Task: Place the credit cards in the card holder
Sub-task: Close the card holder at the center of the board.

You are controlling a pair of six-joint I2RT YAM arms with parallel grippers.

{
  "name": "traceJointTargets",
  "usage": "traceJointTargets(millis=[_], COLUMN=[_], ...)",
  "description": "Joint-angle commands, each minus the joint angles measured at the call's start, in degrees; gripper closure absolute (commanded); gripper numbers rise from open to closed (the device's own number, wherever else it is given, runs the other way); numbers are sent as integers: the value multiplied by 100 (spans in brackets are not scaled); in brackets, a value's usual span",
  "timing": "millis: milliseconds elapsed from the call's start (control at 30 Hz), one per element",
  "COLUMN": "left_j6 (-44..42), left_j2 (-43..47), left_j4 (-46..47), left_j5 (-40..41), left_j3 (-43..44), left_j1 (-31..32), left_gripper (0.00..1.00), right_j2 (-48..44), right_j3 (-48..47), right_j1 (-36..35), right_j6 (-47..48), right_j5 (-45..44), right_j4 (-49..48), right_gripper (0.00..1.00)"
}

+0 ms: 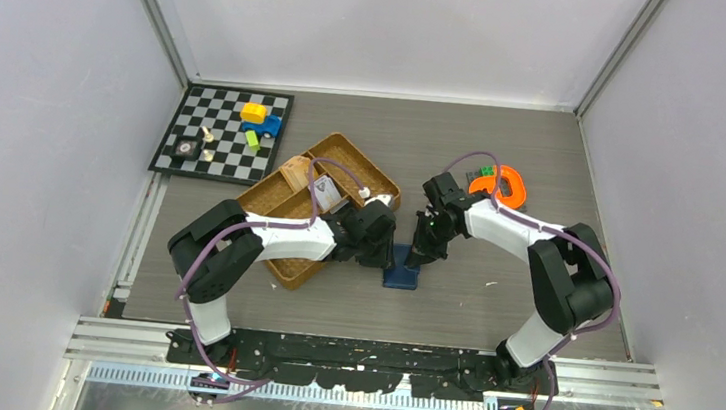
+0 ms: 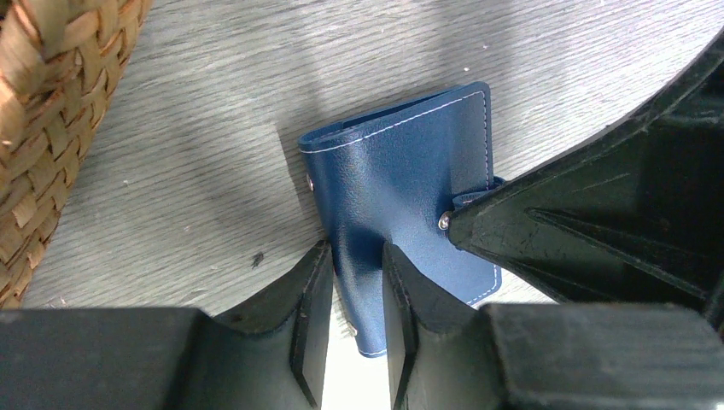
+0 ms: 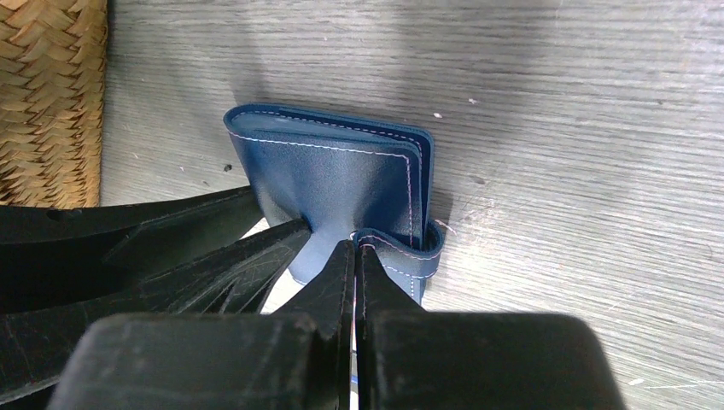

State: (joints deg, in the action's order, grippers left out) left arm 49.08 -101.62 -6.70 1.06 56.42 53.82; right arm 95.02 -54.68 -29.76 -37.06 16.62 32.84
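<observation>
The card holder [image 1: 401, 272], a navy folding wallet, lies closed on the table between my two grippers. In the left wrist view my left gripper [image 2: 357, 252] pinches a raised fold of the card holder's [image 2: 401, 162] cover. My right gripper [image 3: 354, 246] is shut on the end of the snap tab [image 3: 425, 249], which loops round the card holder's [image 3: 333, 171] edge. From above, the left gripper [image 1: 381, 255] and right gripper [image 1: 423, 254] meet over it. I cannot make out the credit cards in any view.
A woven brown divided tray [image 1: 349, 155] stands just left of the wallet, partly under my left arm, with a small grey-white item [image 1: 326, 193] inside. A checkerboard [image 1: 193, 154] with toy blocks lies at the back left. An orange ring-shaped object [image 1: 507, 187] sits at the back right.
</observation>
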Motion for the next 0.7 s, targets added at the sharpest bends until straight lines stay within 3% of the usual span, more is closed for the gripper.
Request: traceJointTargets(millis=[0,667], left_j6=[-125,-135], left_j2=[-305,-289], left_j4=[-432,-401], left_j5=[124,105], left_j3=[-228,-250], left_j1=[41,41], left_gripper=[73,74], right_j2=[634,1161], right_j3=[176,97], right_j1=[-153,-522], right_j6=[-91,-304], right_j5=[-577,-1269], right_j4=[-569,-534], right_gripper=[100,100])
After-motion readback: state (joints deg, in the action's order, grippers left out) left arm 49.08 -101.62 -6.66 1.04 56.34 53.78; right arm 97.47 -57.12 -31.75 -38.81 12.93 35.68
